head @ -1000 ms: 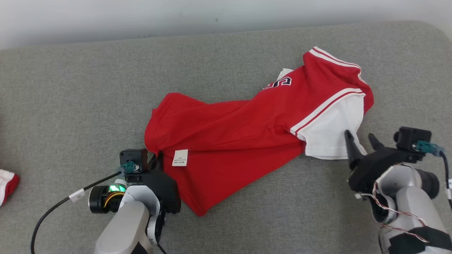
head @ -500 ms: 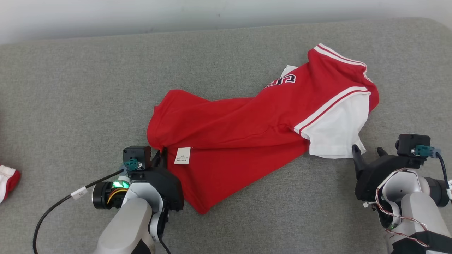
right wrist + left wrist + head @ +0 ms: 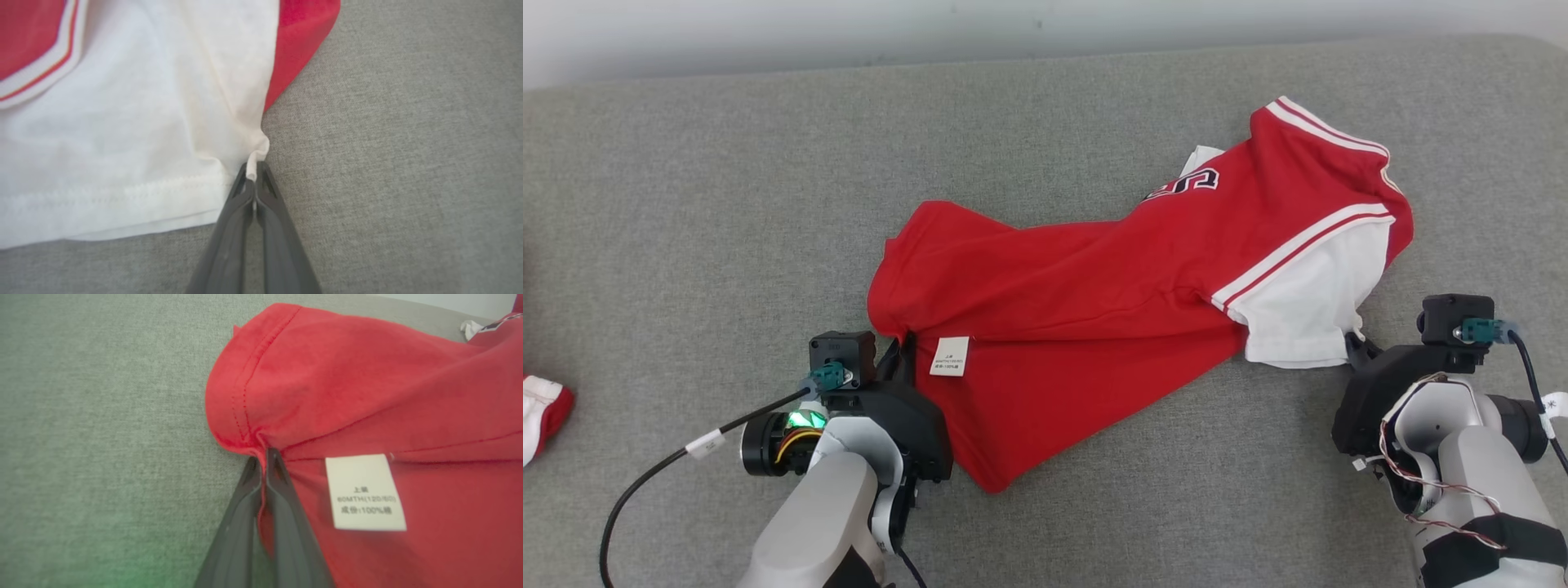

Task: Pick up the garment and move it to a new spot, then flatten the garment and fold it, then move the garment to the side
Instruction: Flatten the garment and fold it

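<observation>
Red garment (image 3: 1094, 302) lying crumpled on the grey padded surface (image 3: 727, 204), right of centre in the head view and held at both ends. The left gripper (image 3: 263, 457) is clenched on a puckered fold of red hem just beside the white care label (image 3: 367, 492). The right gripper (image 3: 254, 168) is pinched closed on the very corner of the white sleeve (image 3: 135, 134), with only a small tuck of cloth between its tips. The long axis runs diagonally from the hem end, near the robot's left, to the striped shoulder and sleeve end, farther away on its right, so the top of the garment points up and right in the head view. The likely failures are these: the shallow bite on the sleeve corner may slip once the cloth's weight comes onto it, and the left grip may hold one layer only, letting the body sag open or twist. Uneven lifting would worsen the existing folds. A second red-and-white item (image 3: 543, 412) lies well apart at the left edge.
</observation>
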Robot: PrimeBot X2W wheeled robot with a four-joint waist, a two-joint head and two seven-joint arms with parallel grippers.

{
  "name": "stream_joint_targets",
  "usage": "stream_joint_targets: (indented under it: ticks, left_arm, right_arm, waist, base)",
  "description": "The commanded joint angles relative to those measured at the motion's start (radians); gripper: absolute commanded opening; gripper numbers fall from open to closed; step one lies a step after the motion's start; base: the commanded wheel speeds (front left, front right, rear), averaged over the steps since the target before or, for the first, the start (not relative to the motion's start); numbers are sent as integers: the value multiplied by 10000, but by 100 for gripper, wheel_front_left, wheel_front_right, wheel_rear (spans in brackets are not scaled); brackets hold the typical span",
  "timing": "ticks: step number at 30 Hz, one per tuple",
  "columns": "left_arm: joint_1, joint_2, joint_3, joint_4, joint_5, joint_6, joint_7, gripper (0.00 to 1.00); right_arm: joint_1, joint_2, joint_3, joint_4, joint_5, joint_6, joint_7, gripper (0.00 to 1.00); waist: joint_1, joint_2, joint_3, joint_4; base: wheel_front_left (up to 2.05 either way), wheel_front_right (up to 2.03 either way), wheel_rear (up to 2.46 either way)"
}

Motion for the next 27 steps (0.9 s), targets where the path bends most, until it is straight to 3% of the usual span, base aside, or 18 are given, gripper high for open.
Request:
stream_joint_targets:
  ticks: [1,10,14,18,21,27]
  left_arm:
    - [299,-59,-104,312,-101,-43,117,0]
    - [30,156,143,-201,-286,-297,-822,0]
    - [-231,252,458,-646,-708,-630,-979,0]
    - [-575,496,795,-1110,-1204,-995,-523,0]
    - [-987,770,1261,-1589,-1761,-1160,-36,0]
    - [-2354,1421,2137,-2660,-2777,-1204,1204,0]
  right_arm:
    - [346,-1,-62,165,54,-28,-18,0]
    - [321,-85,-89,-1268,1234,-26,-782,0]
    - [360,-338,74,-2302,1824,-26,-710,0]
    - [79,-410,95,-3078,2249,-26,-340,0]
    - [-561,-40,73,-3312,2913,-25,54,0]
    - [-2715,218,138,-3221,3629,-25,590,0]
  waist:
    - [-1,0,-82,-29]
    - [-1,0,-770,-112]
    - [-1,0,-1121,-147]
    - [-1,0,-1243,-262]
    - [-1,0,-1089,-476]
    - [-1,0,-44,-756]
  base:
    - [0,0,0]
    - [0,0,0]
    - [0,0,0]
    - [0,0,0]
    - [0,0,0]
    - [0,0,0]
